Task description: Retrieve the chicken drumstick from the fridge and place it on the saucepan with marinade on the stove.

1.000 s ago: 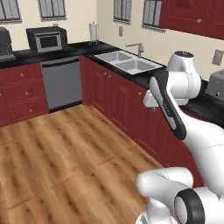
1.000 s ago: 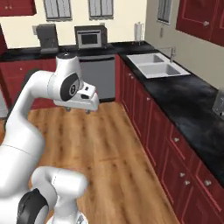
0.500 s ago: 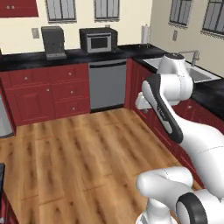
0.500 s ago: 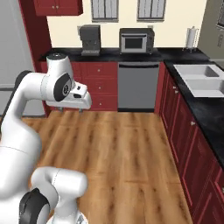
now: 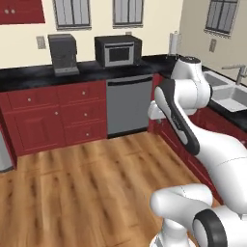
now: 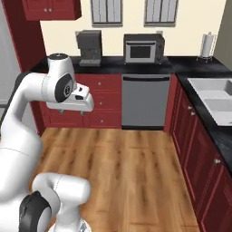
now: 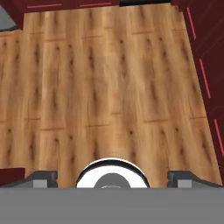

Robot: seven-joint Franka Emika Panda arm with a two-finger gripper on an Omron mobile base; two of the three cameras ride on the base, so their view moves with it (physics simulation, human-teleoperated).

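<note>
the arm is folded up high in the middle of the kitchen, and the hand [image 7: 112, 177] points straight down at the wood floor [image 7: 109, 87]. in the hand view its two dark fingertips [image 7: 41, 177] sit far apart at the bottom corners with only my own round white base showing between them, so the hand is spread wide and carrying nothing.

from the right base view the hand [image 6: 81, 112] hangs under the white wrist, in front of the dark red cabinets [image 6: 102, 102]. behind it runs the black desk [image 6: 136, 65], and on it stand a grey coffee machine [image 6: 88, 47] and a dark microwave [image 6: 142, 47], side by side but apart. below the microwave sits the grey dishwasher [image 6: 142, 102]. off to the right a paper towel roll [image 6: 207, 45] stands near the corner, and a steel sink [image 6: 213, 93] is let into the desk along the right wall.

the fridge [image 6: 9, 72] is at the far left edge of the right base view, a grey slab beside a dark red side panel; i can't tell its door state from here. the left base view catches a grey sliver of it [image 5: 4, 154] low at the left edge. the chicken drumstick, the saucepan and the stove can't be made out from these angles.

in the left base view the sink's faucet [image 5: 239, 72] rises at the right, past the arm's elbow.
</note>
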